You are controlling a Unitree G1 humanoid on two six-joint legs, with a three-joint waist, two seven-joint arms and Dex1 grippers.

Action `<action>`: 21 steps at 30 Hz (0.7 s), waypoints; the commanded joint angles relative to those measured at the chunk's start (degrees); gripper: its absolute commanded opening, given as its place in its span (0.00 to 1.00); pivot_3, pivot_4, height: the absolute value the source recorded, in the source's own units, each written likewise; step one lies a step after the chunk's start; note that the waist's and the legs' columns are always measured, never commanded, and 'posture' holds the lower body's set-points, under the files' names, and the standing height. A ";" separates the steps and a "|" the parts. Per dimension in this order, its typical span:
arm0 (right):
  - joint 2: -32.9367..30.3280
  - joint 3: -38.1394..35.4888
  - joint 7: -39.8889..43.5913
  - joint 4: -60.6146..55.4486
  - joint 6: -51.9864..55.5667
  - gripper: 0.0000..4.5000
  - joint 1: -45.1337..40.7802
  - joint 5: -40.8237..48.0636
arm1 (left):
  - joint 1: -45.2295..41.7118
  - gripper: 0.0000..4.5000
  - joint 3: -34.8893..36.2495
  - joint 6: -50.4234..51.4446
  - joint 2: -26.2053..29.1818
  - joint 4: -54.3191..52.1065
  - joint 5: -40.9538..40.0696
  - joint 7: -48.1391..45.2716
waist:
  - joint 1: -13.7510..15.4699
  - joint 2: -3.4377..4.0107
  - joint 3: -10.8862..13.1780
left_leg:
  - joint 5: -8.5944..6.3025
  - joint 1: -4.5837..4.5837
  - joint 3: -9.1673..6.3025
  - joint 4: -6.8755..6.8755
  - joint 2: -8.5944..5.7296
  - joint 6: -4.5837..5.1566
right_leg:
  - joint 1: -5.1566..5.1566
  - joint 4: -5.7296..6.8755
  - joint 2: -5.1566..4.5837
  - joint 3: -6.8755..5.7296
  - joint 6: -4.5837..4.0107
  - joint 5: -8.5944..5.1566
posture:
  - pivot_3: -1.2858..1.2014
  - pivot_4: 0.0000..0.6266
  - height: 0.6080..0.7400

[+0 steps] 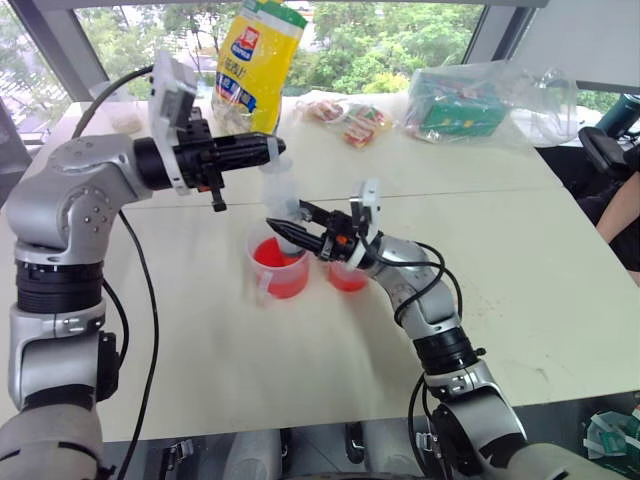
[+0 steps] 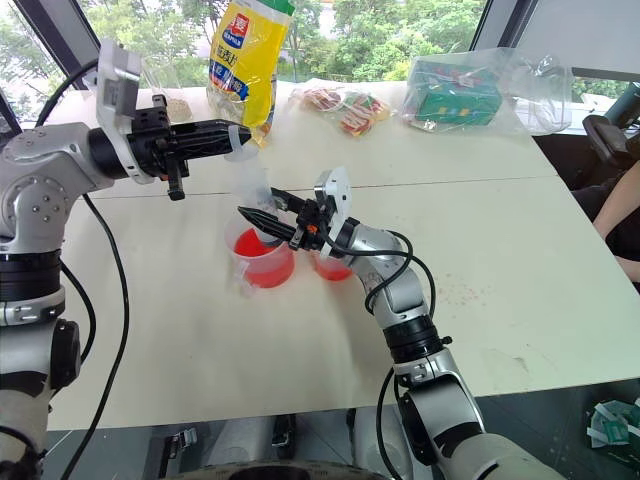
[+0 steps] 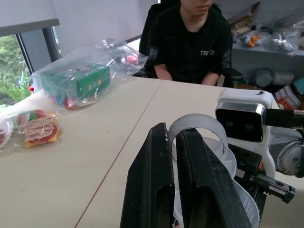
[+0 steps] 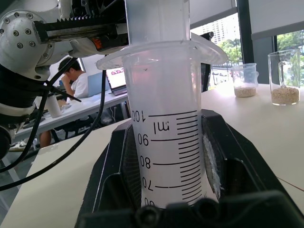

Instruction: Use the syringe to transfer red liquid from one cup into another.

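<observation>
Head stereo overhead; wrist close-ups.

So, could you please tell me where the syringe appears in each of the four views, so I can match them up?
Left eye view: the syringe stands upright over the larger cup.
Right eye view: centre-left, above that cup.
Left wrist view: its plunger top sits between the left gripper fingers.
Right wrist view: its scaled barrel is clamped in the right gripper.
Shared landmark: the yellow bag.

A wide pale beige table (image 1: 560,300) stands before tall dark-framed windows (image 1: 400,30). Green trees (image 2: 400,35) show outside in daylight.
</observation>
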 commanded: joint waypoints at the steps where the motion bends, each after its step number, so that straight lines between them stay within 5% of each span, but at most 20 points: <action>1: 0.86 3.64 3.28 -1.07 1.48 0.30 -0.55 0.26 | -0.51 0.02 3.57 -0.53 0.92 -1.29 0.09 3.21 | -0.05 0.00 0.00 | 0.00 0.00 0.00 0.00 0.00 0.00 | 0.00 0.00 0.00 0.00 0.00 0.00 | 0.52 0.24 1.00; 4: 0.91 2.38 2.48 -1.91 2.17 0.30 -1.77 0.89 | 1.54 0.23 3.66 0.92 0.80 -2.04 -0.56 3.65 | -0.07 0.01 0.00 | 0.00 -0.01 -0.01 -0.02 0.02 0.00 | -0.02 0.00 0.00 0.00 0.00 0.00 | 0.52 0.24 1.00; 11: 1.65 -0.38 0.80 -3.66 4.17 0.30 -3.84 2.33 | 6.36 0.98 3.87 1.25 2.13 -4.14 -0.06 3.44 | -0.04 0.01 0.01 | 0.00 -0.02 -0.01 -0.03 0.03 0.00 | -0.04 -0.01 -0.01 0.00 -0.01 0.00 | 0.52 0.24 1.00; 21: 2.43 -4.21 -1.73 -4.82 6.86 0.30 -7.17 4.70 | 11.21 0.98 6.22 2.39 7.08 -6.01 -1.15 1.46 | -0.05 0.10 0.06 | 0.00 -0.40 0.00 -0.04 0.02 -0.02 | -0.43 -0.01 -0.07 -0.01 -0.08 -0.02 | 0.52 0.24 1.00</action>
